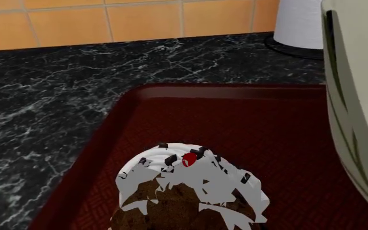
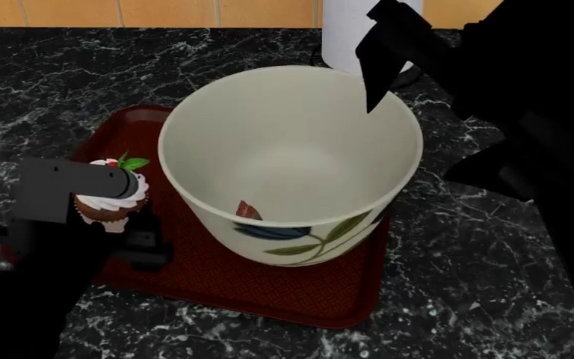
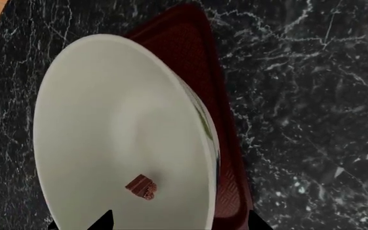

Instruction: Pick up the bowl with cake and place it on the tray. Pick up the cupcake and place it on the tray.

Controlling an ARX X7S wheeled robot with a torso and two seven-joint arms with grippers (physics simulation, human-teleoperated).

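Big deep cream-white ceramic bowl (image 2: 290, 161) with a blue flower and green leaves painted outside sits on the flat dark red rectangular tray (image 2: 267, 288), taking most of its right part. Tiny brown cake slice with a reddish top (image 3: 140, 186) lies inside on the bowl floor. Small chocolate cupcake (image 2: 114, 192) with white frosting, dark sprinkles, red cherry and green leaf is over the tray's left part, just beside the bowl wall, not touching it as far as I can see.

Left gripper (image 2: 117, 206) is at the cupcake, dark finger (image 2: 147, 239) showing beside it; the wrist view looks straight over the frosting, so the jaws look closed around the cupcake, though contact at the pads is hidden. Whether the cupcake base rests on the tray yet, can't tell. Right gripper (image 2: 382, 63) hangs above the bowl's far rim, holding nothing; jaw spacing can't be read from any view.

Judgement: step 2 of 2, nearly done, cupcake being set down. To do it well: lower straight until the wrapper sits flat on the tray floor, keep clear of the bowl wall and inside the raised rim, then open slowly and lift straight up so the frosting doesn't drag and tip it. Plain white cylinder (image 2: 352, 26) on the black marble counter (image 2: 486, 262) behind is out of the way
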